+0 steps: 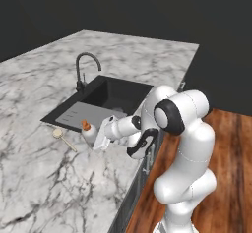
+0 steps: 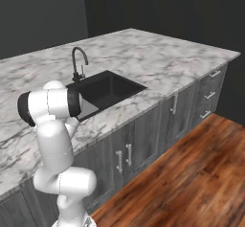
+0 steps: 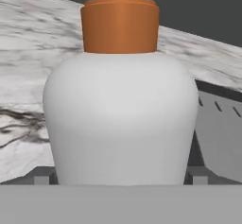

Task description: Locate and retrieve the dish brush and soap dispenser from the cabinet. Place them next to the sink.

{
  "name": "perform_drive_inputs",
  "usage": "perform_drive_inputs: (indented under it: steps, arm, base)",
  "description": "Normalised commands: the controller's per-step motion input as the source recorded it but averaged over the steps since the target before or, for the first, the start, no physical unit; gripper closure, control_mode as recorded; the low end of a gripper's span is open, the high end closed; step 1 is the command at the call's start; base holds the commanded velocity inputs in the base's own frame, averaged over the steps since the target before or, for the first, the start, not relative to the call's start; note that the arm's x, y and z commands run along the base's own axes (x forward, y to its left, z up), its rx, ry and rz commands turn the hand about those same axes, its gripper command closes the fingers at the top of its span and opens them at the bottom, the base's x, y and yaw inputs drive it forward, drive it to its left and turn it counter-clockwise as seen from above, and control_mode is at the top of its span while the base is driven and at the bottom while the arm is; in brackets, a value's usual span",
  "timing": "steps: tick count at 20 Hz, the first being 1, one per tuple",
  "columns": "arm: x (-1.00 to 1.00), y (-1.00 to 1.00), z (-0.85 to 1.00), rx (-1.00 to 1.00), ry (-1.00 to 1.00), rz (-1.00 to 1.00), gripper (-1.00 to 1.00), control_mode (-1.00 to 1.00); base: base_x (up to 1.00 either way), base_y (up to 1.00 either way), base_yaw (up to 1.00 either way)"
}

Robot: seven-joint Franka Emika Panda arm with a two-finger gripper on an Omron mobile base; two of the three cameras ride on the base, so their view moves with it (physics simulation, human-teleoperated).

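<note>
The soap dispenser (image 1: pixel 88 132), white with an orange pump top, is held tilted in my gripper over the marble counter just in front of the sink (image 1: pixel 112 95). My gripper (image 1: pixel 100 141) is closed on the soap dispenser and reaches in low from the right. In the hand view the soap dispenser (image 3: pixel 120 116) sits between my fingertips (image 3: pixel 42 176), with no gap on either side. The dish brush (image 1: pixel 63 137) lies flat on the counter just left of the bottle, its round head towards the sink's draining section. The cabinet is in view under the counter.
The black gooseneck faucet (image 1: pixel 82 70) rises behind the basin. Grey base doors and drawers (image 2: pixel 173 110) run under the counter edge, above the wooden floor (image 2: pixel 191 173). My own arm (image 2: pixel 52 120) hides the counter in front of the sink (image 2: pixel 109 88).
</note>
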Motion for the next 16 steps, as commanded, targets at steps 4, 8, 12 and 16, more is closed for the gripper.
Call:
perform_drive_inputs:
  steps: [4,8,12,16]
  arm:
    - [0.03,-0.28,-0.09,0.35,-0.07,0.11,-1.00,-1.00]
    - [-0.13,-0.08,0.00,0.29,0.00,0.13,-1.00,-1.00]
    - [0.04,-0.12,-0.21,0.16,0.18,0.10,-1.00,-1.00]
    - [0.01,-0.28,-0.20,0.17,0.09,0.01,-1.00,-1.00]
  base:
    - [0.00,0.00,0.00]
    - [0.00,0.00,0.00]
    - [0.00,0.00,0.00]
    - [0.00,0.00,0.00]
